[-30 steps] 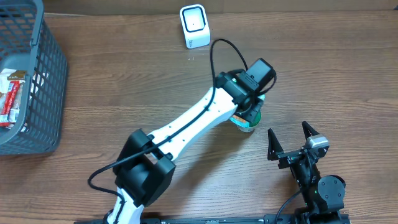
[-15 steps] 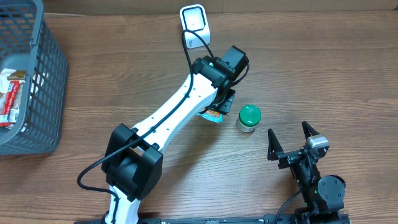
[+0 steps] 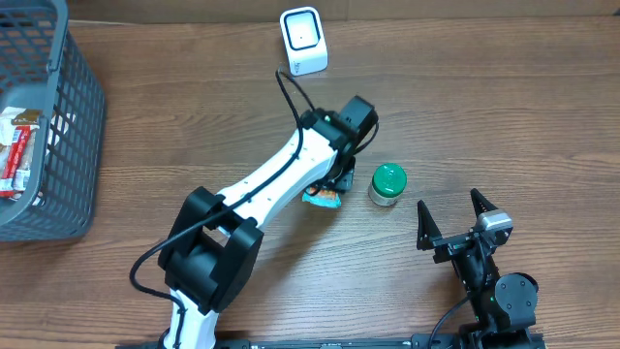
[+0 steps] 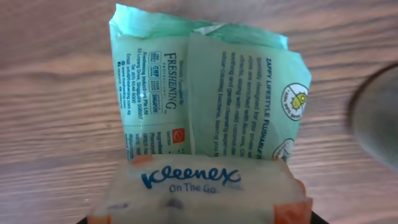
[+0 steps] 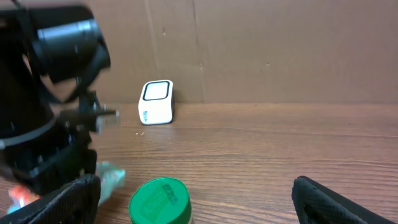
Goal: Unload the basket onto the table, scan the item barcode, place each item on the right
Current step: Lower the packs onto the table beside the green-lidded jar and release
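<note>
1. The basket (image 3: 82,116) stands at the left edge of the bench (image 3: 523,97). Packets (image 3: 17,150) lie inside it.
2. The left arm (image 3: 271,189) reaches diagonally to mid-bench. The left end effector (image 3: 336,182) points down and is clamped on the tissue pack (image 4: 193,186). Its fingers are hidden in the wrist view.
3. The green wipes pack (image 4: 205,93) touches the tissue pack and extends past it, printed side toward the wrist camera. Overhead, only a teal-and-orange corner shows below the end effector. Contact with the bench cannot be determined.
4. The scanner (image 3: 303,41) stands upright at the far edge, well apart from the packs.
5. The green-lidded jar (image 3: 388,184) stands upright just right of the left end effector, not touching it.
6. The right end effector (image 3: 449,201) sits near the jar, jaws fully apart and holding nothing.
</note>
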`<state>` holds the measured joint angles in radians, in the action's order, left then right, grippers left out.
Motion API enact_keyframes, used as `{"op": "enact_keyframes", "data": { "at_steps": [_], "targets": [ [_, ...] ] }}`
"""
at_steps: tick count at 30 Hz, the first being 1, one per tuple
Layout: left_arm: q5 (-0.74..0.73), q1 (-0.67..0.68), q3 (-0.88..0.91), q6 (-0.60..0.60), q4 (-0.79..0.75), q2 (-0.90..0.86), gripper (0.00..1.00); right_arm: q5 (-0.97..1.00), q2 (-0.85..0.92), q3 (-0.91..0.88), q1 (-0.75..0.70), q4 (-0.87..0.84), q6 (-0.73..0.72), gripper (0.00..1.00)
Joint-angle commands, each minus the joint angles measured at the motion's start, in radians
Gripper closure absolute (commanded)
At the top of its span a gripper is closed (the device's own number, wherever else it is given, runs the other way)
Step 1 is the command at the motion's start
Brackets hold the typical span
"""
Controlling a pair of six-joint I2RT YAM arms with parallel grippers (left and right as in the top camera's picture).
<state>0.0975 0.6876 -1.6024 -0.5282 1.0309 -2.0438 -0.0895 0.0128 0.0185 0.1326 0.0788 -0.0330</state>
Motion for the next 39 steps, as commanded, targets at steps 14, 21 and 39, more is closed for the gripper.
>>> {"op": "enact_keyframes", "data": {
  "at_steps": [14, 21, 39],
  "targets": [
    [-0.072, 0.066, 0.174, -0.086, -0.214, 0.035, 0.48, -0.002, -0.010, -0.011, 0.000, -0.003, -0.005, 0.00],
    [-0.100, 0.060, 0.161, -0.085, -0.218, 0.036, 0.23, -0.002, -0.010, -0.011, 0.000, -0.003, -0.005, 0.00],
    [-0.129, -0.073, -0.028, 0.034, -0.041, 0.108, 0.21, -0.002, -0.010, -0.011, 0.000, -0.003, -0.005, 0.00]
  ]
}}
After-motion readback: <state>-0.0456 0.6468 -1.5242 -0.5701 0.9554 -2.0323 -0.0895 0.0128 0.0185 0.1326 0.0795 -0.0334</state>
